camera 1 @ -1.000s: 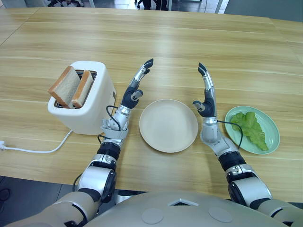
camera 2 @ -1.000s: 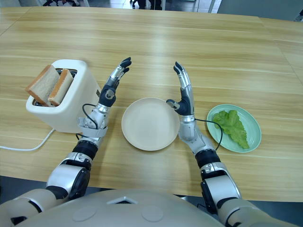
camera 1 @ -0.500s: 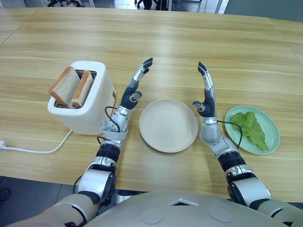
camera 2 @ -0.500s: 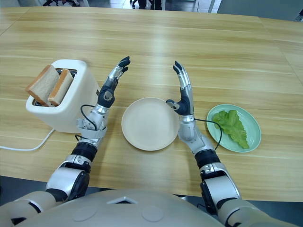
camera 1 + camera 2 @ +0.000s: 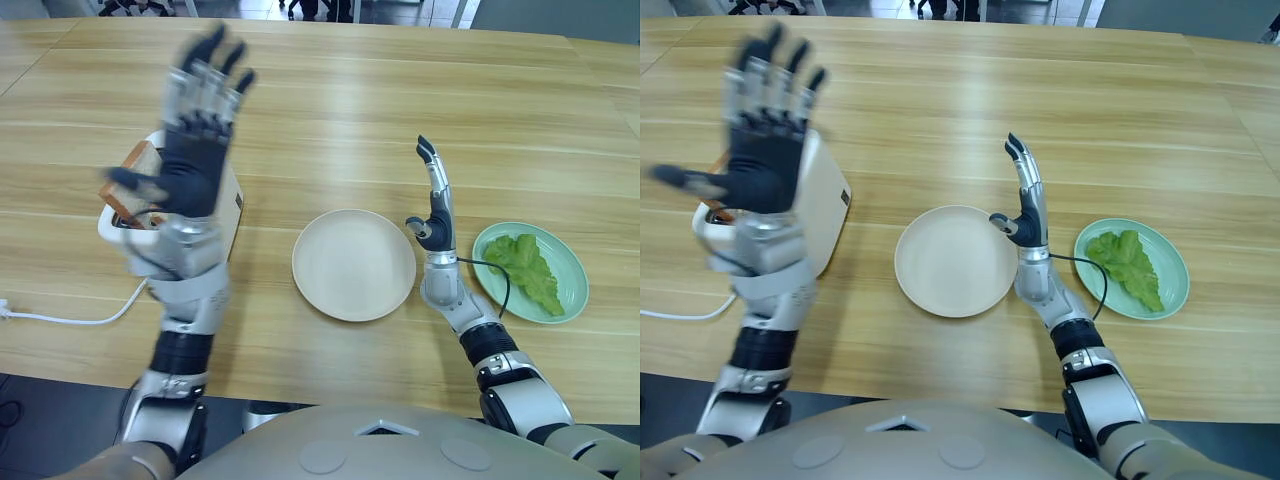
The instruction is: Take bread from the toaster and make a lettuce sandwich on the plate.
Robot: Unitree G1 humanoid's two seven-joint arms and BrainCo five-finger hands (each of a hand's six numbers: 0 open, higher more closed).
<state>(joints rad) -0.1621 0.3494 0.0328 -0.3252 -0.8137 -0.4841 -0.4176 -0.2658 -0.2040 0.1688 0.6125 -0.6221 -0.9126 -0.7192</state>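
Note:
A white toaster [image 5: 226, 222] stands at the left of the table, mostly hidden behind my raised left hand [image 5: 195, 140]. That hand is open, fingers spread, held high in front of the toaster with nothing in it. A corner of a bread slice [image 5: 131, 168] peeks out beside it. The empty beige plate [image 5: 354, 264] lies in the middle. My right hand [image 5: 434, 205] stands upright and open just right of the plate. A lettuce leaf [image 5: 528, 272] rests on a green dish [image 5: 573, 281] at the right.
The toaster's white cord [image 5: 70, 318] trails left along the table's front edge. Bare wooden table [image 5: 400, 90] stretches behind the plate and dishes.
My left hand has swung up and to the left, from beside the plate to high in front of the toaster, covering the bread. The right hand has stayed put.

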